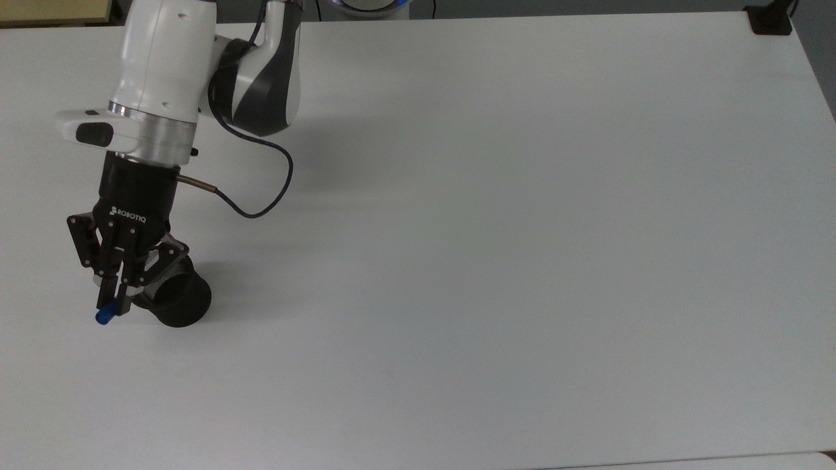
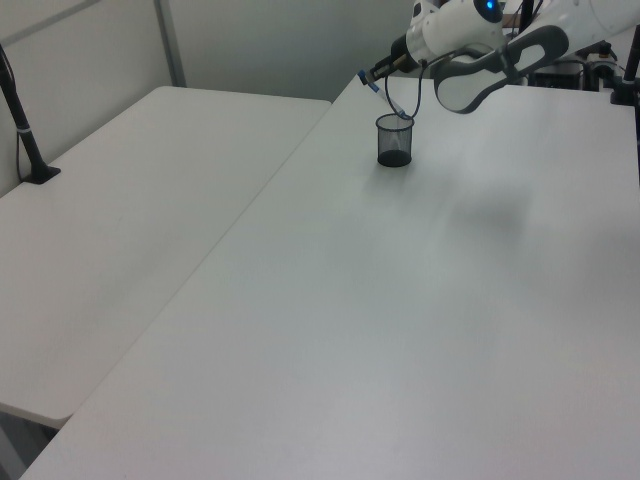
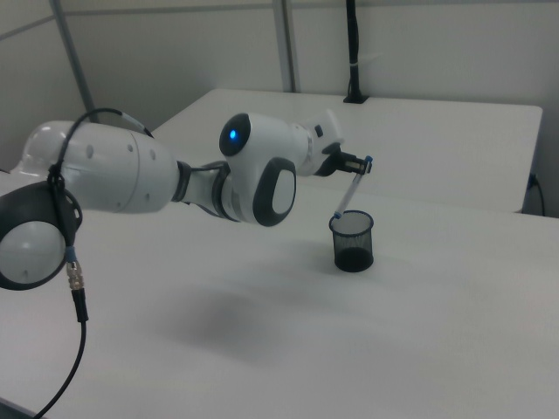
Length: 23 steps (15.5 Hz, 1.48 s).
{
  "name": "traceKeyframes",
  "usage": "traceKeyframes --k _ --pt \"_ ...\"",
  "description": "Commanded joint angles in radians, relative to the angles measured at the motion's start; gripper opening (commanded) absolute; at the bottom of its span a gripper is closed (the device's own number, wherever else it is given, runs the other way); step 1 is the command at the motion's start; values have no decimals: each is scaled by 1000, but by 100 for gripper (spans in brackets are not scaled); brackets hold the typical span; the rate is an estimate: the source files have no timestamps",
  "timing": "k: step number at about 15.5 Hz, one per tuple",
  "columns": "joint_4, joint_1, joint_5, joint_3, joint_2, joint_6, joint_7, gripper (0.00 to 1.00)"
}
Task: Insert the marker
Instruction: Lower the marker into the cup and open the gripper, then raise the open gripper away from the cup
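A black mesh cup stands upright near the top view's left edge of the white table. My gripper hovers above the cup's rim and is shut on the marker near its blue cap. In the right view the marker hangs steeply tilted from the gripper, cap uppermost, its small blue lower tip at the rim of the cup. In the left view the gripper is up and left of the cup, with the marker's lower end close over the opening.
The arm's dark cable loops beside the wrist. A black clamp sits at the table's far corner in the top view. A second white table adjoins in the left view, with a black post on it.
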Motion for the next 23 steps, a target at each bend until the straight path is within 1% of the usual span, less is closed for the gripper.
traceKeyframes --k 1,4,5,6,7,8,9,13,15,17,19,23 --pt "-9 -1 -22 -7 35 98 31 12" --pt "-11 -7 -24 -7 41 99 29 12" --pt "-15 -12 -25 -7 41 98 26 14" --pt "-18 -13 -25 -7 41 98 25 27" --pt "-26 -15 -25 -7 41 98 25 55" --pt "-38 -15 -22 -7 39 98 25 81" --pt "-40 -15 -21 -7 38 98 26 100" --pt "-40 -6 -21 -5 24 86 28 100" --pt "-35 11 -18 -5 9 37 29 100" --pt "-12 52 -18 -4 -10 -95 29 100" --pt "18 100 -18 -2 -39 -271 29 100" --pt "23 206 -13 4 -134 -569 32 100"
